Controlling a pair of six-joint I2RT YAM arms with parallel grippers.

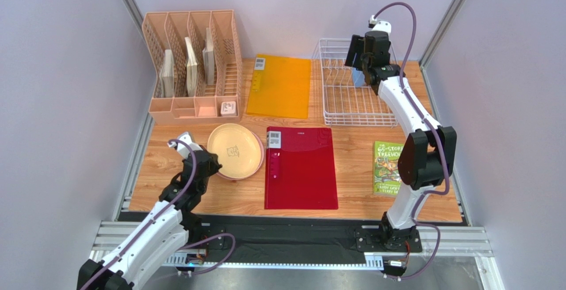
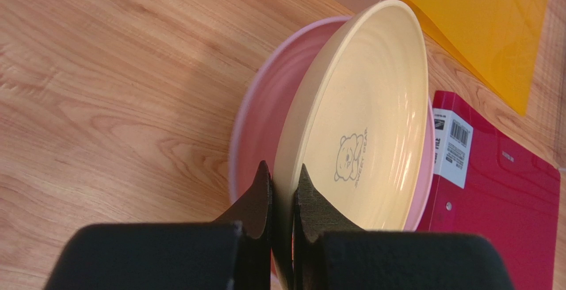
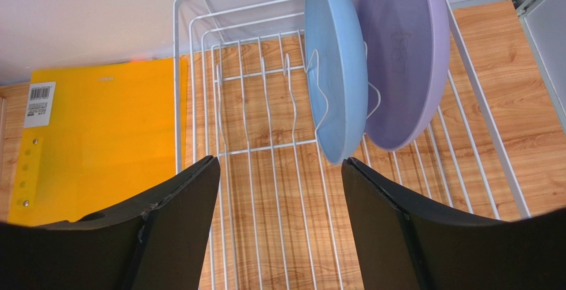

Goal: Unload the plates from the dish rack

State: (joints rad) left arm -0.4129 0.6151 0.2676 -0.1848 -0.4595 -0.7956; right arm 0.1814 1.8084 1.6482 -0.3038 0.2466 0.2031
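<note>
Left gripper [image 2: 283, 197] pinches the yellow plate [image 2: 372, 104] onto the pink plate [image 2: 266, 98] (stacking, worktop's left edge); right gripper [image 3: 279, 197], spread, lines up the blue plate [image 3: 332, 71].

At the table's [image 1: 359, 200] far left stands the organizer [image 1: 192, 64]. The far folder [image 1: 279, 88] lies right of it, and the rack [image 1: 359, 123] right of that. In the rack's right part two plates stand on edge, the left-hand plate [image 3: 332, 71] just beside the right-hand plate [image 3: 405, 58] (touching or not, I cannot tell). Near left, the upper plate [image 2: 372, 104] sits in the lower plate [image 2: 266, 104], just left of the near folder [image 1: 302, 170]. The book [image 1: 387, 167] lies near right. The left gripper [image 2: 283, 170] straddles the upper plate's left rim. The right gripper [image 3: 280, 163] hangs over the rack.
</note>
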